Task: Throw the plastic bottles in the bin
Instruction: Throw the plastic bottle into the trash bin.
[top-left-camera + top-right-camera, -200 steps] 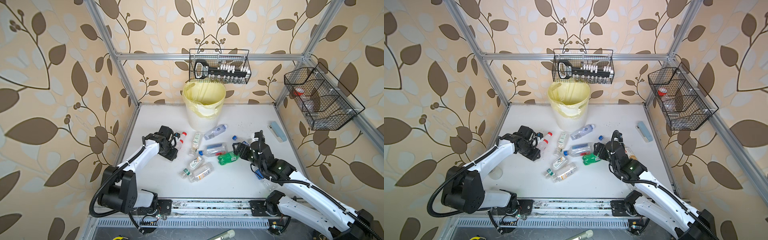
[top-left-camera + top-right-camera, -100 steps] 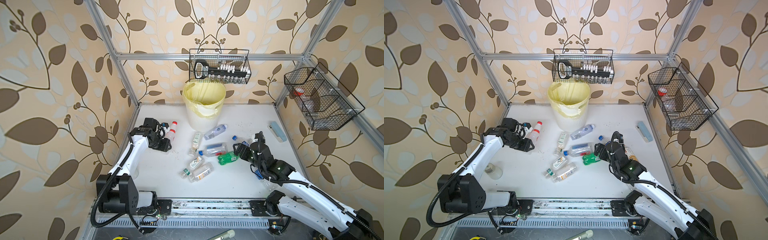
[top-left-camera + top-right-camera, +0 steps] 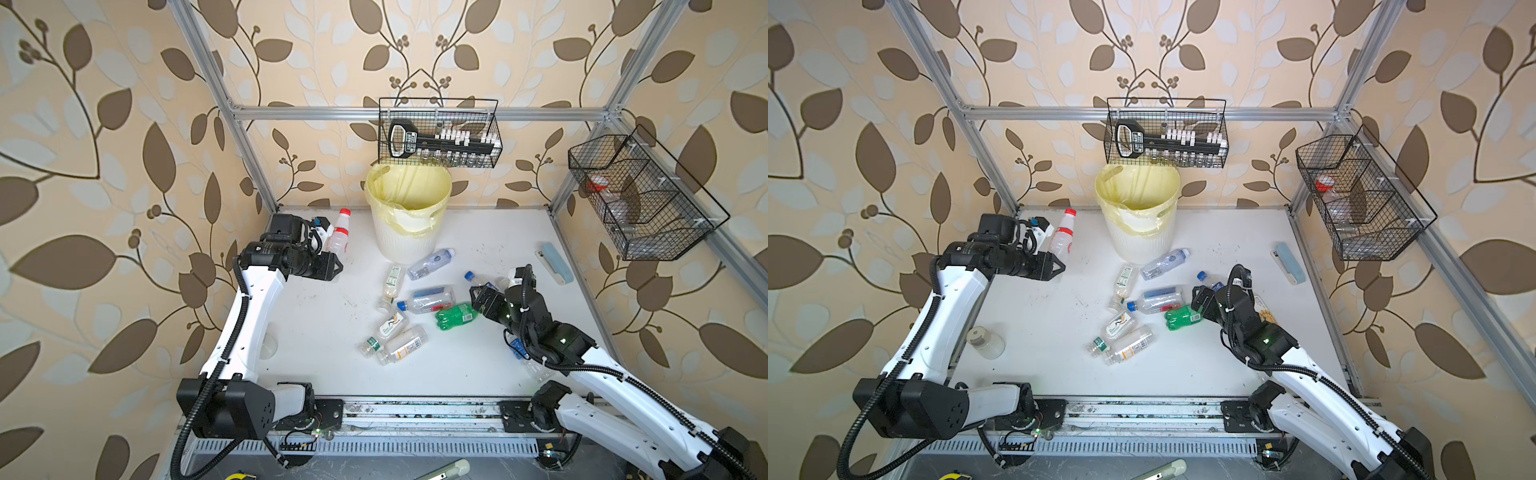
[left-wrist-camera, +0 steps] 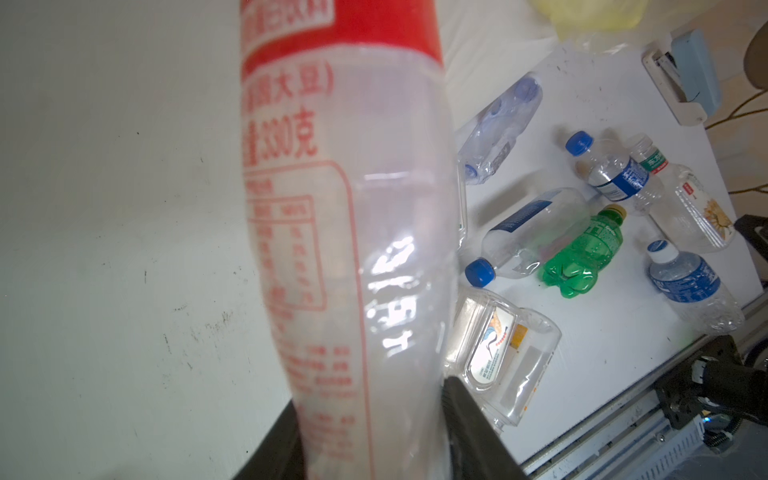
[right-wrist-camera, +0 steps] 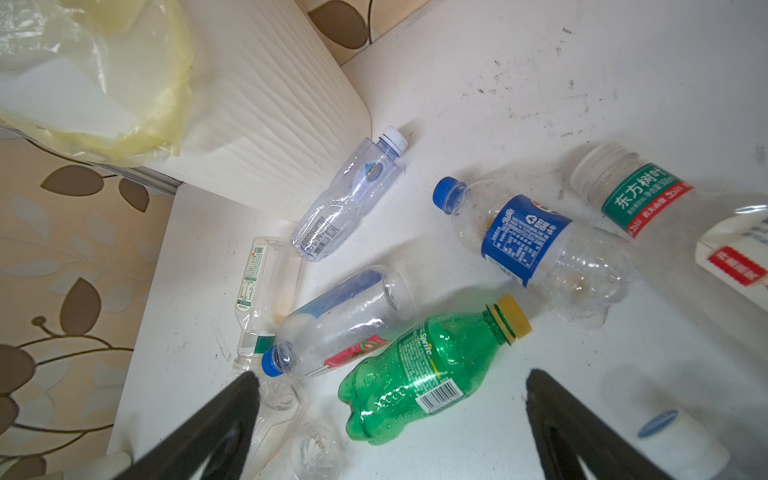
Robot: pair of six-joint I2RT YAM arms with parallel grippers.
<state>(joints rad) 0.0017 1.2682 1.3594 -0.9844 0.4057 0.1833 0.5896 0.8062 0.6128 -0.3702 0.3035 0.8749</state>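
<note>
Since a second ago the left arm has risen from the left edge of the heap, lifting its load with it; the right arm has hardly stirred.

Biggest thing first: the round, cream-white, ribbed plastic bin (image 3: 401, 245) with its yellow bag liner stands at the far middle of the flat white surface (image 3: 316, 332). Just left of it, beside the wall and not above the mouth, hangs the tall, clear plastic red-capped bottle (image 3: 338, 239), with the left gripper (image 4: 370, 399) clamped tight on its lower body. The step in hand is, I judge, the carry. Next the arm must go higher and rightward until the load clears the rim, and only then let go (a release now would land outside).

The right gripper (image 5: 392, 376), spread wide and empty, hovers at the small green plastic bottle (image 5: 419, 374) on the right of the loose plastic bottles (image 3: 428, 300), so most of the job remains.

Both top views place the held bottle against the bin but hide the grip. The left wrist view shows black fingers (image 4: 469, 424) flanking the bottle. The right wrist view shows open fingers astride the green one (touching or not, I cannot tell).
</note>
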